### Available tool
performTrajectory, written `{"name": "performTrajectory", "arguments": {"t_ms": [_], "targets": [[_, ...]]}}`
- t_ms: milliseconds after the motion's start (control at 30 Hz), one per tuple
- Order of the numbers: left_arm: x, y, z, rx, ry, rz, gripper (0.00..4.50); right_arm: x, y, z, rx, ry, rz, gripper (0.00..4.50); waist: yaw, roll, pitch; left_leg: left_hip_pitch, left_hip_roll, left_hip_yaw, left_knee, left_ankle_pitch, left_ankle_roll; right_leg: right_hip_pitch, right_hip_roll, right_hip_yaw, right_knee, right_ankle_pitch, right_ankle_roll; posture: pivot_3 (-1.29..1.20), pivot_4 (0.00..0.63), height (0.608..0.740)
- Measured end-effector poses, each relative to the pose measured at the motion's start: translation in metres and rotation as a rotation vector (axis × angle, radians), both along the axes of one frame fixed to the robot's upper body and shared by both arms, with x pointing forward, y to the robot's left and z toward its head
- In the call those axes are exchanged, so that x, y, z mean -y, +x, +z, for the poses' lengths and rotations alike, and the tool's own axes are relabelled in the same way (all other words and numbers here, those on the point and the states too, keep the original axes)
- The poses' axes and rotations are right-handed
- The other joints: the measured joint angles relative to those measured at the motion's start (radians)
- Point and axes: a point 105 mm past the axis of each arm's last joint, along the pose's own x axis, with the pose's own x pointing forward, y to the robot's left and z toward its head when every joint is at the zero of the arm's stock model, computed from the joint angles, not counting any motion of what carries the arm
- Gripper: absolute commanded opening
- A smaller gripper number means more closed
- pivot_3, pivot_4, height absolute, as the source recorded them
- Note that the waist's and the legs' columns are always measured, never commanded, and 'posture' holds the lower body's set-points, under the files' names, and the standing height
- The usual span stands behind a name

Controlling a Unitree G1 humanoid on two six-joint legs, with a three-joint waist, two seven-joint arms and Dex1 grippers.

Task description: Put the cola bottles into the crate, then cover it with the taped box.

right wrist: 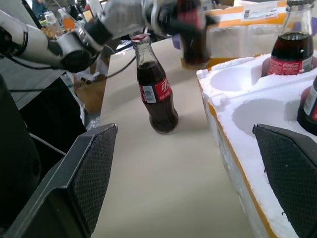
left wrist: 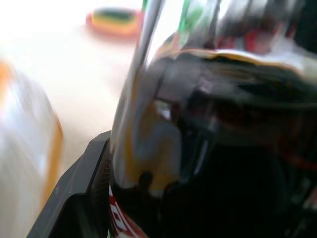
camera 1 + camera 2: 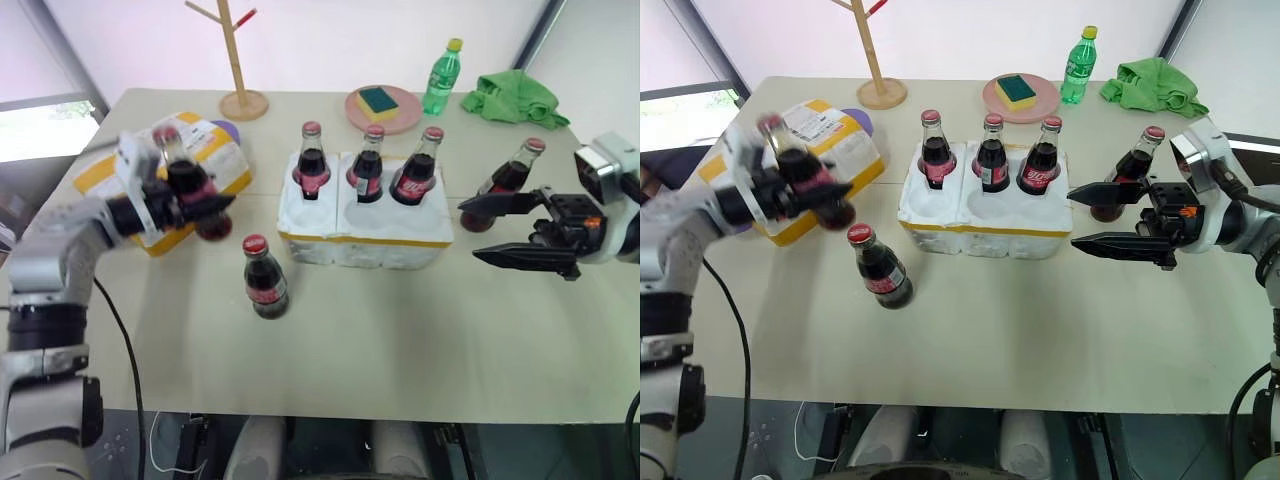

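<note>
Bottle [image 3: 265,278] stands nearest me on the counter [image 3: 400,330], before the crate [image 3: 365,230] holding three bottles [image 3: 368,165]. My left gripper [image 3: 190,195] grasps one bottle [image 3: 185,180] lifted before the taped box [image 3: 215,160]; right gripper [image 3: 515,232] jaws released near another bottle [image 3: 505,180].

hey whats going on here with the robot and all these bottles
The robot is loading small glass cola bottles with red caps into a white styrofoam crate with round wells. Three bottles already stand in the back row of the crate; its front wells are empty. The left gripper holds a fourth bottle in the air in front of the yellow-taped white foam box. A fifth bottle stands on the table in front of the crate, a sixth to its right, beside the open right gripper.
</note>
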Motion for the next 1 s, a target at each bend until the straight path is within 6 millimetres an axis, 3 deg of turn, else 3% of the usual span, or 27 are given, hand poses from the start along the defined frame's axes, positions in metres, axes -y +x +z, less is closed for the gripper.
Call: {"name": "performTrajectory", "arguments": {"t_ms": [100,167,267,433,700,1000], "targets": [[0.020,0.001,0.033,0.069,-0.025,-0.066,2.87,0.002,-0.001,-0.003,-0.005,0.004,-0.015,4.50,0.004,0.000,0.000,0.000,0.000,0.000,-0.001,0.000,0.000,0.000,0.000,0.000,-0.001,0.000,0.001,0.00,0.150,0.740],[0.038,0.004,0.041,0.071,-0.038,-0.131,2.87,0.001,-0.002,-0.005,-0.005,0.012,-0.021,4.50,0.004,0.000,0.000,0.000,0.000,0.000,-0.001,0.000,0.000,0.000,0.000,0.000,0.000,0.000,0.001,0.00,0.150,0.740],[0.062,0.010,0.031,0.020,-0.026,-0.214,2.87,0.001,-0.004,-0.007,-0.001,0.020,-0.033,4.50,0.001,0.000,0.000,0.000,0.000,0.000,-0.001,0.000,0.000,0.000,0.000,0.000,0.000,0.000,0.001,0.00,0.150,0.740],[0.085,0.023,0.005,-0.065,-0.007,-0.284,2.87,0.002,-0.008,-0.011,0.003,0.023,-0.064,4.50,-0.012,0.000,0.000,-0.001,0.000,0.000,-0.001,0.000,0.000,-0.002,0.000,0.000,0.000,0.000,0.001,0.00,0.150,0.740],[0.108,0.033,0.002,-0.048,-0.011,-0.349,2.87,0.002,-0.016,-0.012,0.003,0.035,-0.101,4.50,-0.018,-0.001,0.000,-0.002,0.000,0.000,-0.001,0.000,0.000,-0.002,0.000,0.000,0.000,0.000,0.001,0.00,0.150,0.740],[0.122,0.020,0.001,-0.045,0.056,-0.472,2.87,0.003,-0.017,-0.013,0.005,0.061,-0.139,4.50,-0.020,-0.001,0.001,-0.002,0.000,0.000,0.000,0.000,0.000,-0.002,0.000,0.000,0.000,0.000,0.001,0.00,0.150,0.740]]}}
